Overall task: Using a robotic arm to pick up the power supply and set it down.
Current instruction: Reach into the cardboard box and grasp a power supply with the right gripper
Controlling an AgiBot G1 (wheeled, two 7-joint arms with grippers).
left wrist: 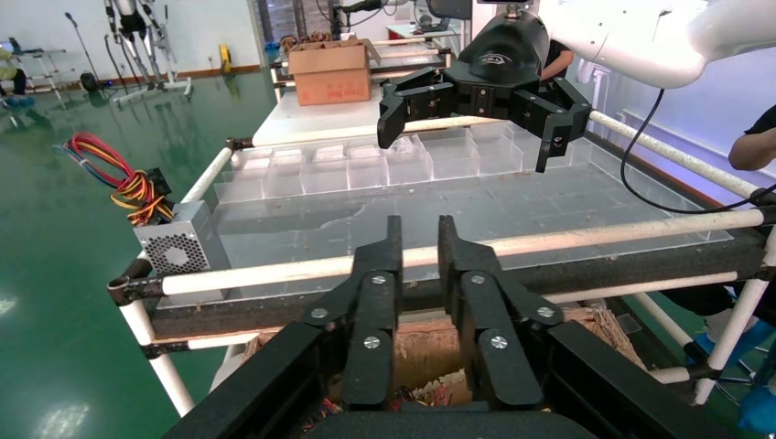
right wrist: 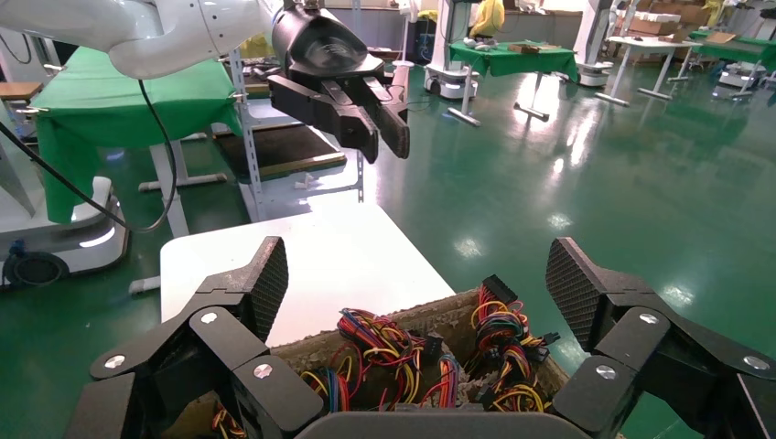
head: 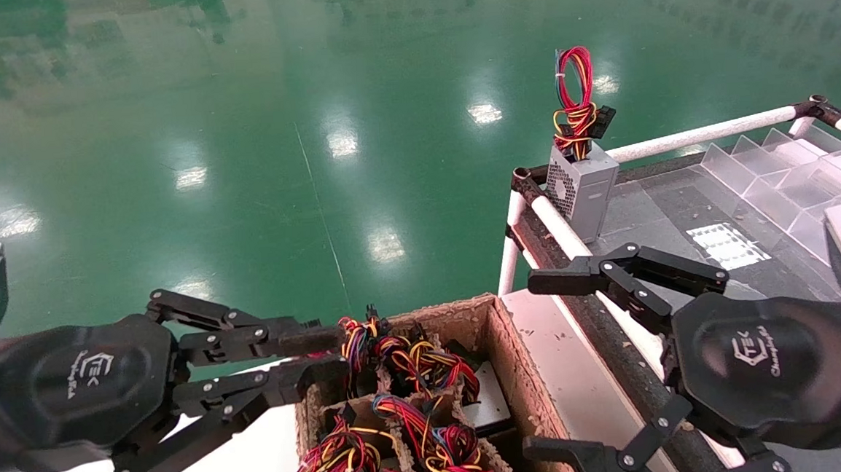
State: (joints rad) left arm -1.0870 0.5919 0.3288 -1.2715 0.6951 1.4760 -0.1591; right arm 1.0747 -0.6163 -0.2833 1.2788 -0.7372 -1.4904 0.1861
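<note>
Several power supplies stand in a divided cardboard box (head: 506,351), their red, yellow and black wire bundles (head: 417,367) (right wrist: 380,352) pointing up; one plain silver-grey case (head: 491,405) shows among them. My right gripper (head: 541,363) (right wrist: 418,279) hangs wide open just right of the box, over its rim, holding nothing. On the box's left side, level with the wires, is my left gripper (head: 322,353) (left wrist: 419,242); only a narrow gap separates its fingers, and nothing is in them.
A grey box with a perforated vent face (head: 584,188) (left wrist: 183,245) stands upright on the corner of the white-piped rack (head: 699,133), wires up. Clear plastic dividers (head: 789,177) lie on the rack. A white table (head: 244,458) is left of the cardboard box. Green floor lies beyond.
</note>
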